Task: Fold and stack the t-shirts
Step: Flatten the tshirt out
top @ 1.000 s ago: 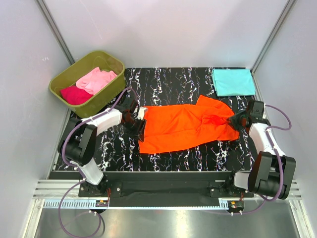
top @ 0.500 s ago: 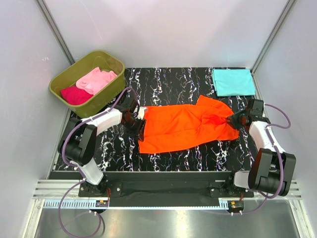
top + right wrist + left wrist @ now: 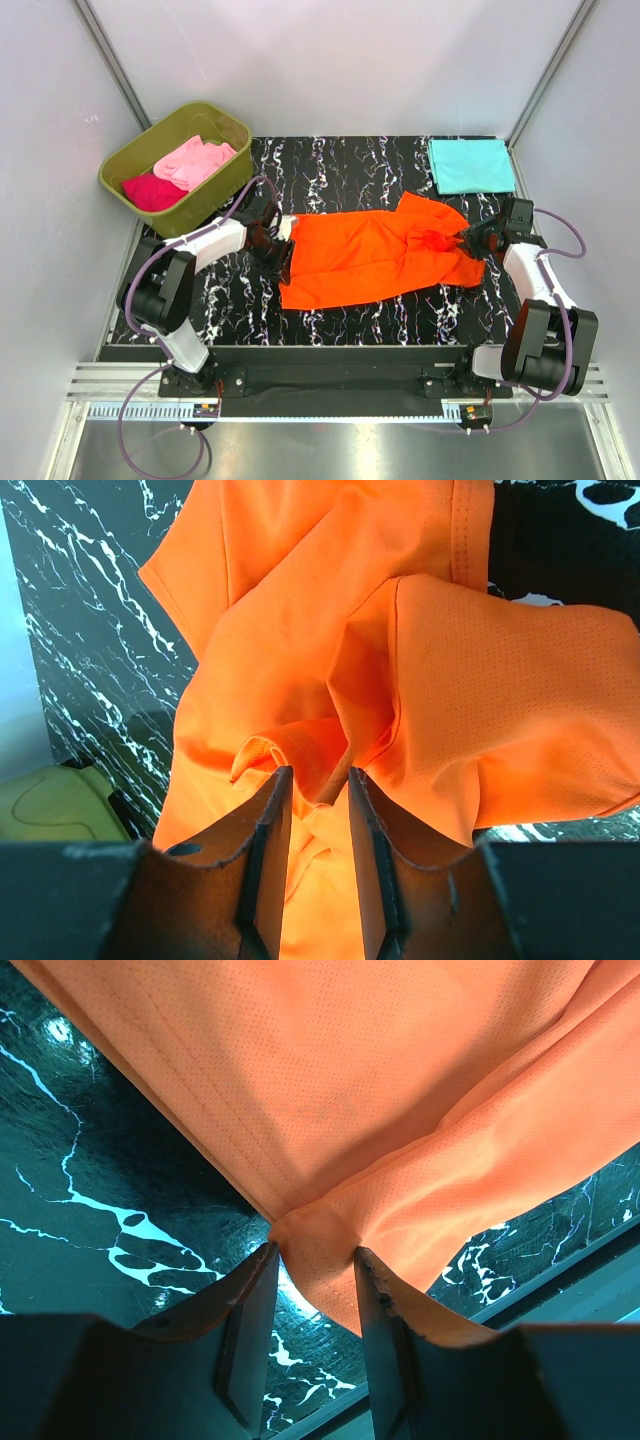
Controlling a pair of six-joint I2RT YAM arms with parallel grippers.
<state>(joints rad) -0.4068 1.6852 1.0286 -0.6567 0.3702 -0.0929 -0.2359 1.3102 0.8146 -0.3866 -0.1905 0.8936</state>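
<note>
The bright orange t-shirt (image 3: 375, 255) lies stretched across the middle of the black marbled table, its right end bunched. My left gripper (image 3: 285, 243) is part open around the shirt's left hem, a fold showing between its fingers in the left wrist view (image 3: 315, 1260). My right gripper (image 3: 468, 240) is part open around a bunched fold at the shirt's right end, seen in the right wrist view (image 3: 318, 775). The teal t-shirt (image 3: 470, 165) lies folded flat at the back right corner. The light pink t-shirt (image 3: 195, 160) and the magenta t-shirt (image 3: 152, 191) lie crumpled in the tub.
The olive-green plastic tub (image 3: 230, 180) stands at the back left, just off the table's corner. Grey walls close in on the back and both sides. The table's near edge (image 3: 330, 348) runs beyond both arm bases.
My right gripper has shifted slightly up and back with the shirt's right end. The left gripper and the rest of the shirt have barely moved.
</note>
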